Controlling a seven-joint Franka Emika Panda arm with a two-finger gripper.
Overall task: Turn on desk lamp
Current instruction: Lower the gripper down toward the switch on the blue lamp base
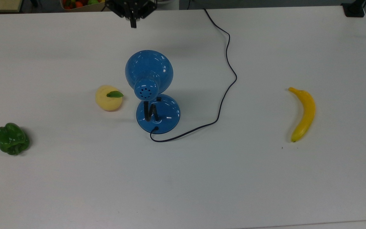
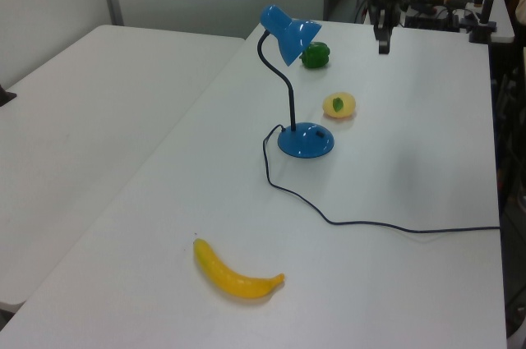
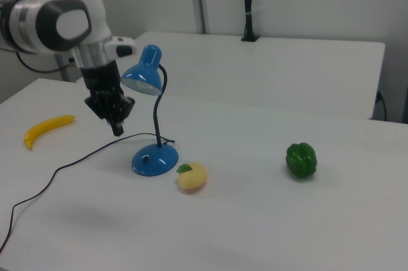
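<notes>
- Up at the top edge of the top view you'll find the gripper [image 1: 133, 23], its fingers pressed together and holding nothing, hanging over the white table [image 1: 202, 178].
- Look to the middle of the top view for the desk lamp [image 1: 152, 90]: its dome shade [image 1: 149, 68] sits above its round base [image 1: 165, 114] in the frame, and its small black switch [image 1: 158, 99] shows at the base's upper edge.
- You can follow the lamp's black cord [image 1: 226, 92] from the base's lower edge, curving right and up to the top edge.
- Just left of the base lies a yellow fruit with a green leaf [image 1: 108, 98]; a green bell pepper [image 1: 12, 139] sits at far left, a banana [image 1: 303, 114] well apart at right.
- Next, the left view puts the gripper [image 2: 383, 41] at upper right, well apart from the lamp [image 2: 289, 86] standing upright at centre; the banana [image 2: 234, 271] lies at lower centre.
- Finally, the right view shows you the gripper [image 3: 117, 127] at left, pointing down, jaws together, just left of the lamp [image 3: 150, 118]; the pepper [image 3: 301, 159] sits at right.
</notes>
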